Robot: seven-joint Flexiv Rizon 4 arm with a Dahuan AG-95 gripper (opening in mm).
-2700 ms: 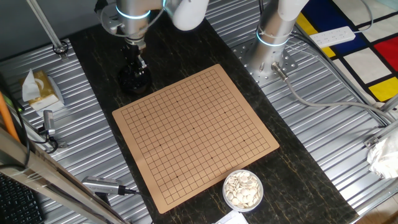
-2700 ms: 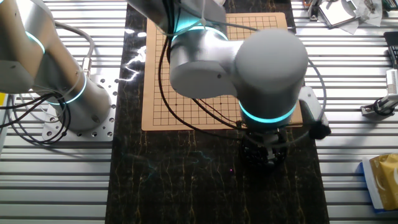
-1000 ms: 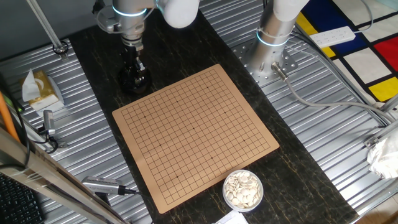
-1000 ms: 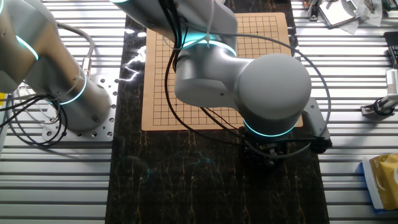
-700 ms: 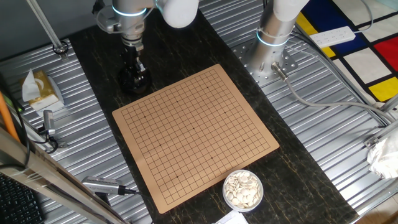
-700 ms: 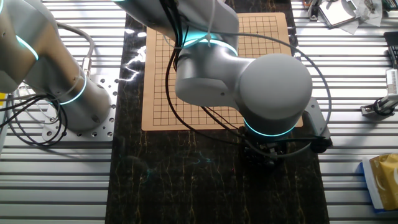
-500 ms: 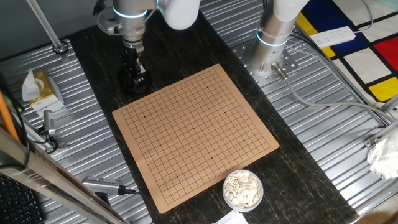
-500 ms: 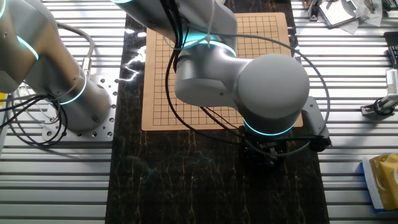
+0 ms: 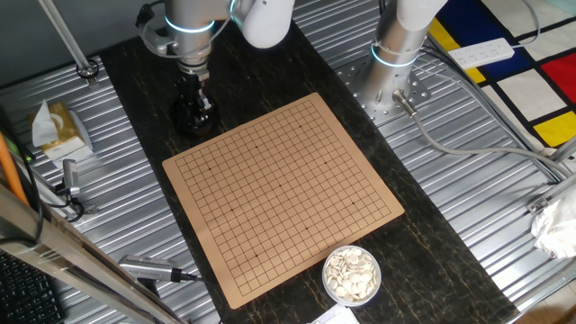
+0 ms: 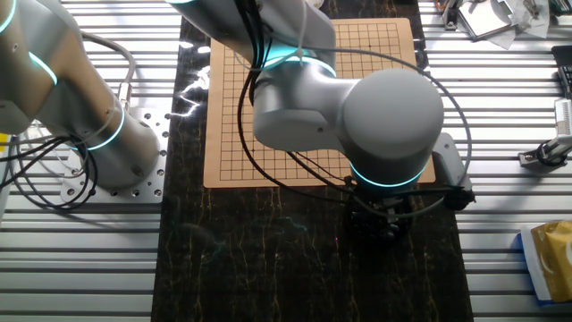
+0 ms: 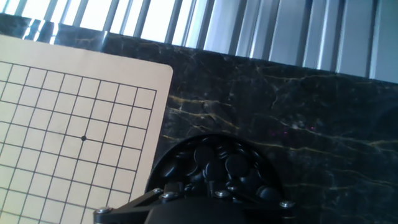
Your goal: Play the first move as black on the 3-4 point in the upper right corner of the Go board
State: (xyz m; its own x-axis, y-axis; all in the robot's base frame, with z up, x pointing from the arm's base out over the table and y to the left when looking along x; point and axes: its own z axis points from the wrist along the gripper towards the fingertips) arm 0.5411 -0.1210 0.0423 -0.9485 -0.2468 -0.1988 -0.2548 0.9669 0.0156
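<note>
A black bowl point(image 9: 195, 115) full of glossy black stones point(image 11: 214, 158) stands on the dark mat just off the far left corner of the Go board point(image 9: 283, 193). My gripper point(image 9: 197, 97) points straight down into this bowl, fingertips among the stones. In the hand view the fingers are dark against the stones, so I cannot tell whether they hold one. In the other fixed view the arm hides most of the bowl point(image 10: 380, 224). The board point(image 11: 74, 106) has no stones on it, and its grid crossings near this corner are bare.
A bowl of white stones point(image 9: 352, 274) sits off the board's near right corner. A second arm's base point(image 9: 389, 72) stands beyond the far right of the board. A tissue pack point(image 9: 56, 126) and tools point(image 9: 148, 268) lie on the ribbed table at left.
The gripper stays at the black bowl. The wrist and upper arm have shifted only slightly. Nothing on the board has changed.
</note>
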